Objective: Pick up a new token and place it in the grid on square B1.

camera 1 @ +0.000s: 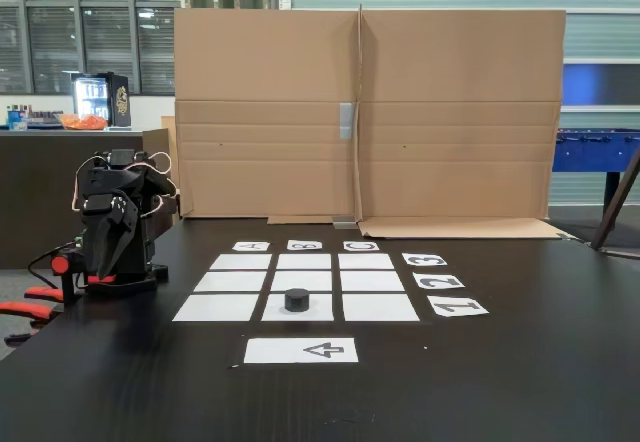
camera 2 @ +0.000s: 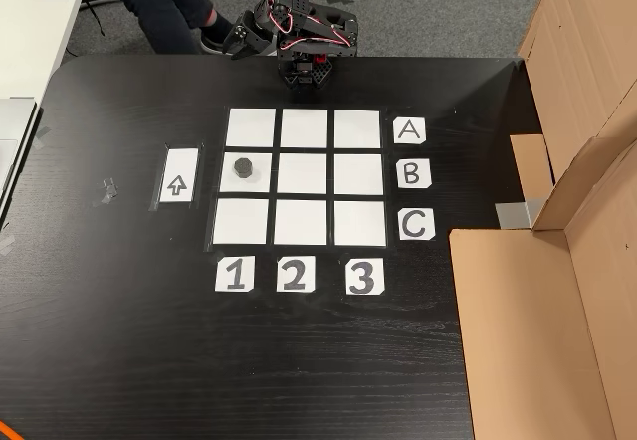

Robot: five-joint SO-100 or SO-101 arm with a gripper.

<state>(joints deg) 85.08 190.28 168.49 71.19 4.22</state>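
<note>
While my arm (camera 1: 112, 224) sits folded at the table edge beside the grid (camera 2: 305, 177), the token (camera 2: 244, 168) rests on square B1 (camera 2: 262, 183), the middle cell of the row marked 1, next to the arrow sheet (camera 2: 179, 175). My pincer (camera 2: 261, 34) is tucked well apart from it; I cannot tell how far it gapes.

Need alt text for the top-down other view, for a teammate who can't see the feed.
A small dark token sits on the white square in row B, column 1 of a three-by-three paper grid on a black table. The robot arm is folded at the table's far edge, away from the grid. An arrow sheet lies left of the grid, cardboard to the right.
</note>
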